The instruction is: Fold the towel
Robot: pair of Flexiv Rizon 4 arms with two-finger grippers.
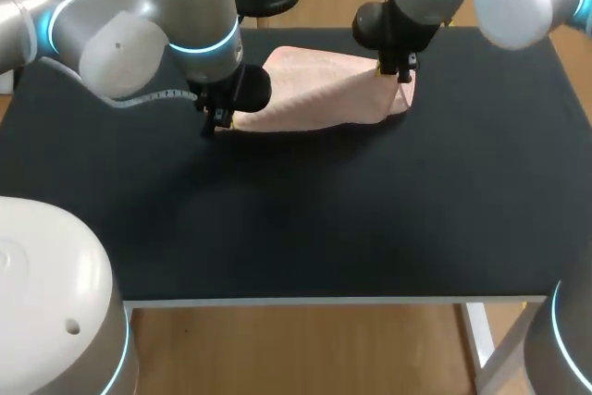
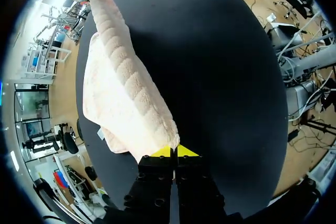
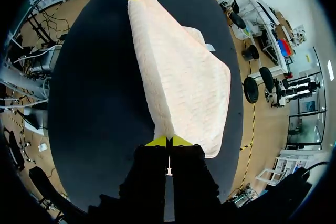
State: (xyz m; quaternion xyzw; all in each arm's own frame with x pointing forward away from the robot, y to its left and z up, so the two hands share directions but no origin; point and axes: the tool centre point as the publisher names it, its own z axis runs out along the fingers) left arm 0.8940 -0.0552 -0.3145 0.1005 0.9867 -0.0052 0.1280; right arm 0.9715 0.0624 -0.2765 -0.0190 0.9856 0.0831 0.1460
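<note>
**Black table, pink towel pinched at both ends**

Head view: the matte black tabletop (image 1: 305, 219) carries a pale pink terry towel (image 1: 319, 94) at its far middle, bunched in soft folds; the left gripper (image 1: 219, 122) stands at the towel's left end, the right gripper (image 1: 400, 71) at its right end, each arm coming in from its own side.

Left wrist view: the yellow tips are pressed together on a corner of the towel; from there a taut edge runs ahead as a raised ridge to the other arm's yellow tips, and the rest of the cloth drapes down to the table on one side.

Right wrist view: the yellow tips likewise pinch a towel corner; the ridge stretches ahead to the left gripper's tips, with the wider flap spread on the black surface beside it.
</note>
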